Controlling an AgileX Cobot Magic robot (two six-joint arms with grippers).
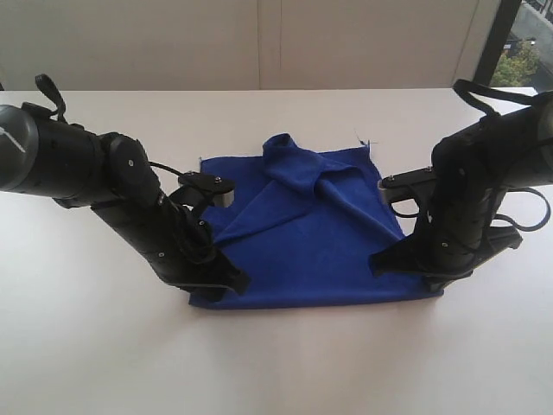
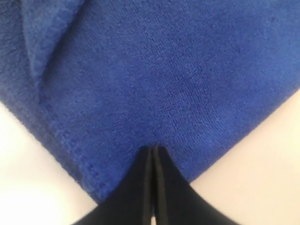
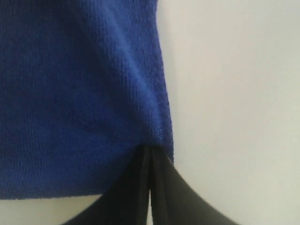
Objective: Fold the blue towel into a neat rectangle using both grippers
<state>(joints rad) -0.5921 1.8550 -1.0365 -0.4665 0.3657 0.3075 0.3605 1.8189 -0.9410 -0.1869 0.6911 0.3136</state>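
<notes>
Pinching two corners of the blue towel (image 1: 302, 251), left pincer (image 2: 153, 150) and right pincer (image 3: 149, 150) both clamped tight

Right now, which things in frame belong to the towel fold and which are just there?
In the job:
- blue towel, partly folded, bunched at the back
- left gripper, shut on a towel corner
- right gripper, shut on a towel corner

Just there:
- table, support only
- wall
- window

The blue towel (image 1: 302, 251) lies on the surface (image 1: 276, 363), fuzzy, partly folded, with a crumpled diagonal ridge. Two corners are pinched by the left gripper (image 2: 153, 150) and right gripper (image 3: 149, 148).
</notes>
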